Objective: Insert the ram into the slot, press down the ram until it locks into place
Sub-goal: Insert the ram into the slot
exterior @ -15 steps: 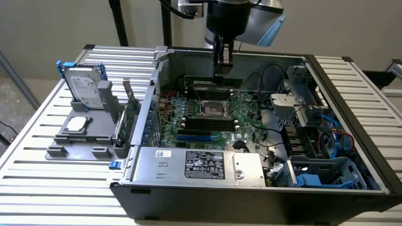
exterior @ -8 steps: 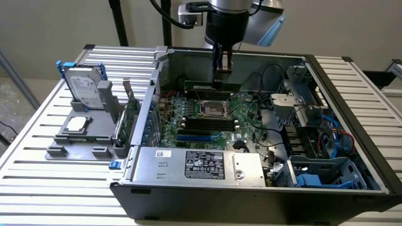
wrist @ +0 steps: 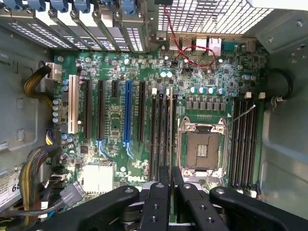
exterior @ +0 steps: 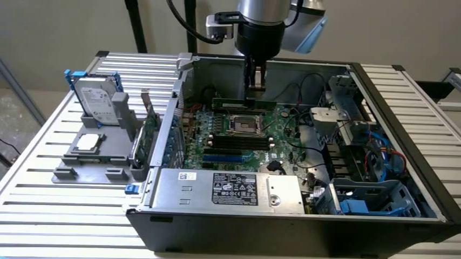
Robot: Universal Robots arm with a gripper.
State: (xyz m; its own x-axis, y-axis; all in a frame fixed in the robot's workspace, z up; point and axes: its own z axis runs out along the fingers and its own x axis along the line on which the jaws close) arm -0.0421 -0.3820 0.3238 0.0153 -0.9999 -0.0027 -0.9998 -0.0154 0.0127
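The ram is a thin green stick held level over the motherboard, inside the open computer case. My gripper comes straight down from above and is shut on the stick near its middle. In the wrist view my gripper has its black fingers close together, and the ram's pale edge runs out from between them. That edge lies in line with the long black slot group, on the side nearest the CPU socket. Whether the stick touches a slot I cannot tell.
More black slots lie on the socket's other side, and a blue slot lies further off. Cable bundles crowd one case wall. A labelled metal box fills the case front. A hard drive stands on a grey holder at the exterior view's left.
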